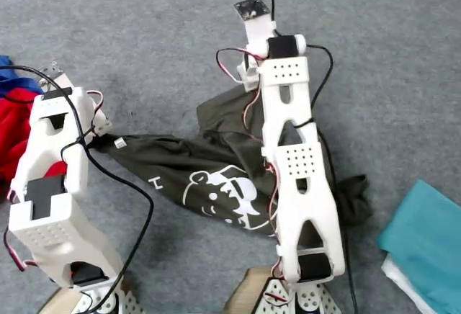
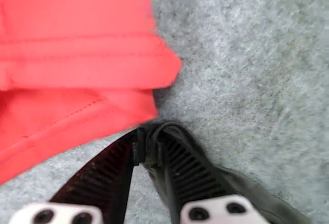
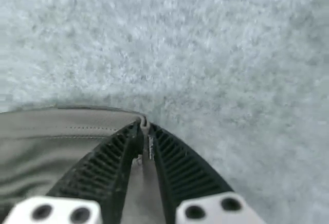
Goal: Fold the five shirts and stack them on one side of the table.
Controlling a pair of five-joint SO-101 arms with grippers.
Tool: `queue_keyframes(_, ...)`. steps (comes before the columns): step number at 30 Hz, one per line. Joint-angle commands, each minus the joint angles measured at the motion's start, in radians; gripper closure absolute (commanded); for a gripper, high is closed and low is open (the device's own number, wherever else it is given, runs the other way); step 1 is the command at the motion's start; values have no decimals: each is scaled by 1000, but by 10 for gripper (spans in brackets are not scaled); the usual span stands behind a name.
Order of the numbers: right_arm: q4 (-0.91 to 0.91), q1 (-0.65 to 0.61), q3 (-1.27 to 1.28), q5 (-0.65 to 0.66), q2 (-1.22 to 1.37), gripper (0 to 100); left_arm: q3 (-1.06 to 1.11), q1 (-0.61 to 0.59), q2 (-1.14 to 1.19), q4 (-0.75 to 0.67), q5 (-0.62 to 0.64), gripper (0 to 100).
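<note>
Both pinching dark shirt edges, left hand (beside red shirt), right hand, grey table beyond.

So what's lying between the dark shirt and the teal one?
Nothing. In the high view, just bare grey table cover separates the dark shirt from the teal shirt.

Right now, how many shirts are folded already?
Maybe two: a teal shirt lies over a white shirt, looking folded. In hand: the left gripper and right gripper each pinch the dark shirt, not folded yet. Left: that one, plus the crumpled red shirt and blue shirt.
</note>
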Motion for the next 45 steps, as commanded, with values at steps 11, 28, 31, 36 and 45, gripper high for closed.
queue_keyframes(11, 37, -16, -53, 112, -811, 994, -586, 14, -93, 540, -72, 981)
queue_keyframes(28, -103, -12, -51, 221, -1435, 994, -1134, 17, -312, 790, -71, 982)
queue_keyframes(31, -140, 1, -51, 262, -1475, 994, -1174, 15, -415, 790, -74, 982)
queue_keyframes(36, -229, 176, -51, 281, -1514, 994, -1195, 14, -559, 790, -129, 982)
queue_keyframes(45, -261, 231, -51, 282, -1592, 994, -1188, 11, -814, 790, -222, 981)
